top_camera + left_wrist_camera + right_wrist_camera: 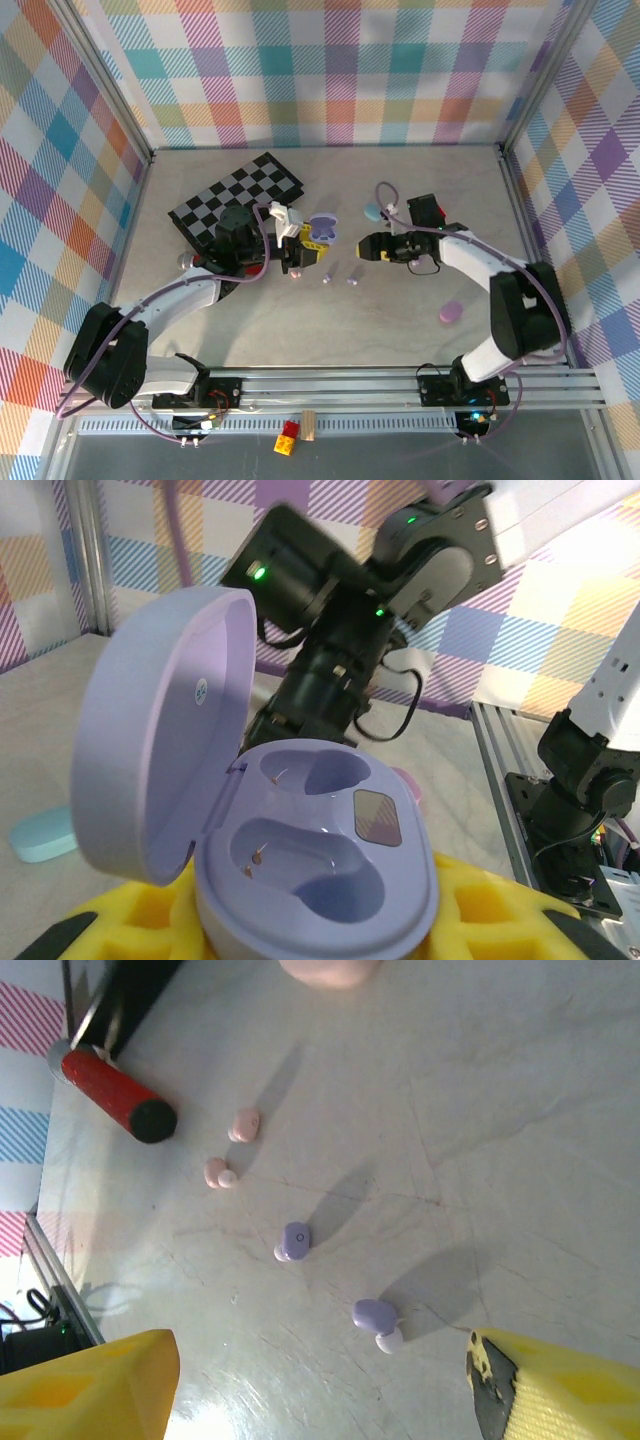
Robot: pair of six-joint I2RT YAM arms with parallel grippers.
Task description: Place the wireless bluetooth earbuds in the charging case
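Left gripper (305, 243): clamped on the purple charging case (320, 870), with the yellow pads (480, 910) pressed to its base. The lid (160, 730) is hinged open and both moulded wells are exposed.

Right gripper (320, 1385): fingers (90, 1385) spread wide, gripping nothing, hanging over the table (520, 1110). Directly below it lie two purple earbuds (293, 1241), apart from each other. Two pink earbuds (245, 1125) lie beyond those, near a red cylinder (115, 1095) with a black tip.

A teal case (40, 835) rests on the table beside the held case.
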